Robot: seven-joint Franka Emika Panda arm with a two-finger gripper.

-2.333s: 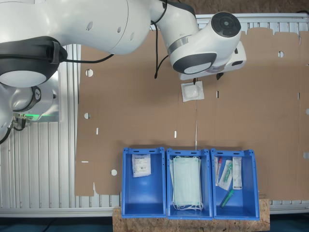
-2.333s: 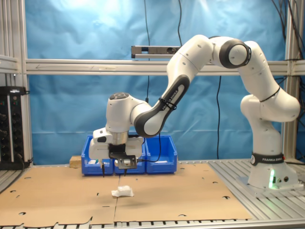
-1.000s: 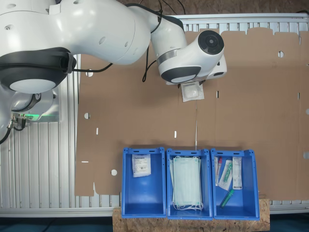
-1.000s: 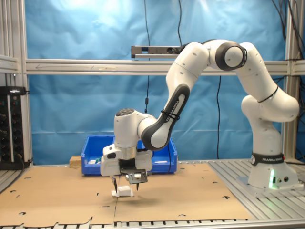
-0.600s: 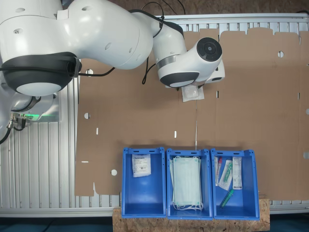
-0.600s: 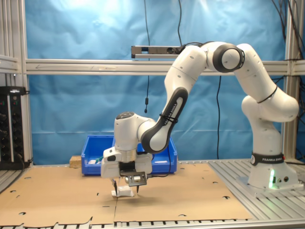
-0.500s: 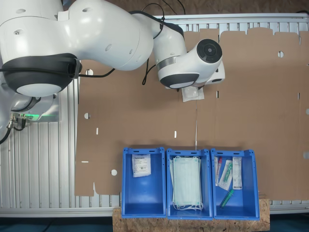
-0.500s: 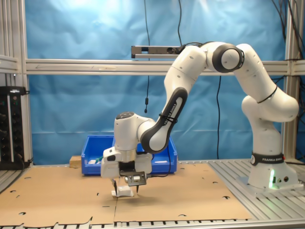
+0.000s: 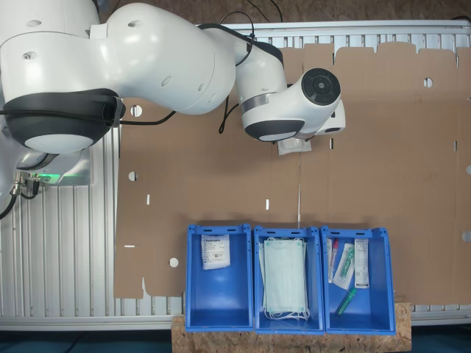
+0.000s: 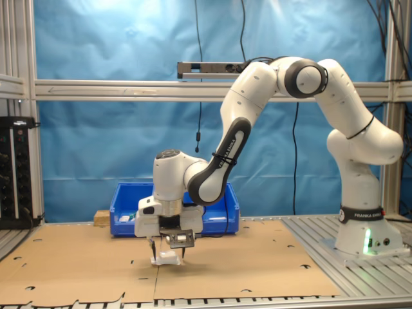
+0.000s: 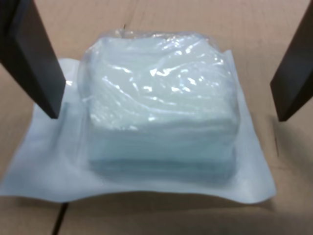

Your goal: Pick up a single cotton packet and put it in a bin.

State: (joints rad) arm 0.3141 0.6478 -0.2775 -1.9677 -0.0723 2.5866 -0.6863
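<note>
The cotton packet (image 11: 159,105) lay flat on the brown cardboard sheet (image 9: 383,176), well apart from the row of three blue bins, as the white Panda arm (image 10: 257,96) bent low over it. In the first exterior view, the bin (image 9: 193,294) holding a lone white packet stood at the first exterior view's left end of that row, beside the mask bin (image 9: 257,312). The gripper (image 11: 161,73) was open and held nothing; its two dark fingers (image 11: 34,58) straddled the packet's raised pad, one at each side, with a gap between each finger and the pad. The packet looked roughly square, so no long axis governed the closing. The wrist view showed this spacing, while the second exterior view showed the fingertips (image 10: 153,248) down at the packet's level.
</note>
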